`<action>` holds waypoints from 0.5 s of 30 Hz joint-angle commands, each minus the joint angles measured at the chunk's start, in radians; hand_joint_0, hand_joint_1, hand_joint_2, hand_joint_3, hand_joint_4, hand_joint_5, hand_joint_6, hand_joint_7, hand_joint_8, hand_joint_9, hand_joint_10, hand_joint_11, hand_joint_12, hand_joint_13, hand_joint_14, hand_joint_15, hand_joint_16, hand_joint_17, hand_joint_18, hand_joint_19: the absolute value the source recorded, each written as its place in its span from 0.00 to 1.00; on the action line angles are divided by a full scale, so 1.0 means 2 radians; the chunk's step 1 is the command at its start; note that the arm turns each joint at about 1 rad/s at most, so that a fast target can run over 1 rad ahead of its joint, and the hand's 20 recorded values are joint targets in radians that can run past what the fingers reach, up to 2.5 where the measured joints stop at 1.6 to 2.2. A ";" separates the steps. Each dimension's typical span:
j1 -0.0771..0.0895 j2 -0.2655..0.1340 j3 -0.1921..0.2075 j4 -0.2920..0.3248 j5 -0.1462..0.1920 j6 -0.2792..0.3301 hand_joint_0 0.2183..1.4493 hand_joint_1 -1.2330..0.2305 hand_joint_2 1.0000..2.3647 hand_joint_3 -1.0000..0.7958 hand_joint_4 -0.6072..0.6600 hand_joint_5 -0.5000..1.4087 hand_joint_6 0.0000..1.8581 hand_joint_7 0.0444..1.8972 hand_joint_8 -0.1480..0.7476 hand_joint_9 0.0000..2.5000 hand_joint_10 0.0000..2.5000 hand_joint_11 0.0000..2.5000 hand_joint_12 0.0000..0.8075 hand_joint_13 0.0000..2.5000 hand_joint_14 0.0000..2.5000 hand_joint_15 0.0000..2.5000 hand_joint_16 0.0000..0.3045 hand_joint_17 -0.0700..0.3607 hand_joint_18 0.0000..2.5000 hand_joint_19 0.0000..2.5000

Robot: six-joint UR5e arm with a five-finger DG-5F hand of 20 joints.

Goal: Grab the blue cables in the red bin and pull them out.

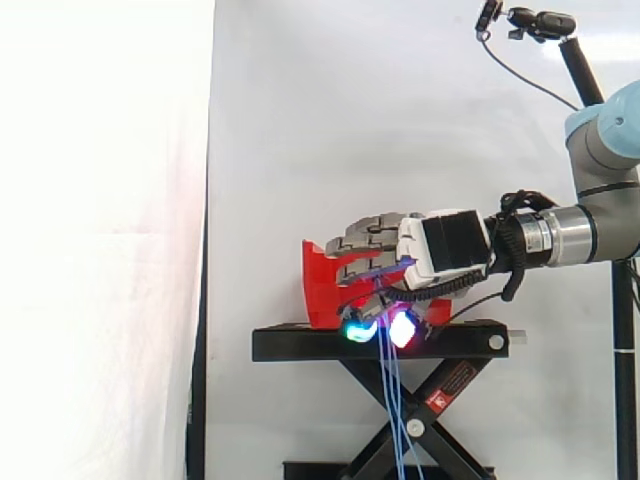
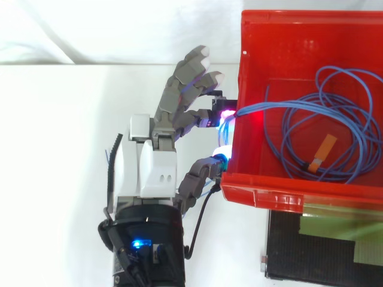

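Inside the red bin [image 2: 257,194] the blue cables [image 2: 287,143] lie in a loose coil, with an orange tag [image 2: 323,149] among them. A few strands run over the bin's left wall. My hand [image 2: 152,167] is just outside that wall, where a curled finger and the thumb stand open around those strands, glowing fingertips [image 2: 226,113] apart. The other fingers stretch straight out, alongside the bin. From the side, the hand [image 1: 440,250] sits in front of the bin [image 1: 320,285], and blue cables [image 1: 392,400] hang down between its pads [image 1: 402,330] past the stand.
The bin rests on a black scissor stand [image 1: 300,345] before a white curtain. A camera [image 1: 540,22] on a pole stands at the upper right. A black plate with green tape [image 2: 323,251] lies beside the bin's near wall.
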 commanded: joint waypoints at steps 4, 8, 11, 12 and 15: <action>0.001 0.000 0.000 0.001 0.000 -0.001 0.49 0.24 0.00 0.00 0.38 0.70 0.00 0.39 0.45 0.27 0.01 0.21 0.38 0.15 0.01 0.19 0.13 0.37 0.13 0.24; 0.001 0.000 -0.001 0.000 0.000 0.000 0.49 0.24 0.00 0.00 0.39 0.72 0.00 0.39 0.46 0.27 0.01 0.22 0.38 0.16 0.01 0.19 0.13 0.37 0.14 0.24; 0.001 0.000 -0.001 0.001 0.000 0.000 0.49 0.24 0.00 0.00 0.40 0.72 0.00 0.39 0.46 0.28 0.01 0.22 0.39 0.16 0.01 0.19 0.13 0.37 0.14 0.24; 0.001 0.000 0.000 0.000 0.000 0.000 0.49 0.24 0.00 0.00 0.40 0.72 0.00 0.39 0.46 0.28 0.01 0.22 0.39 0.16 0.01 0.19 0.13 0.37 0.14 0.24; 0.001 0.000 -0.001 0.000 0.000 0.000 0.49 0.24 0.00 0.00 0.41 0.73 0.00 0.40 0.46 0.28 0.01 0.22 0.39 0.17 0.01 0.20 0.13 0.37 0.15 0.24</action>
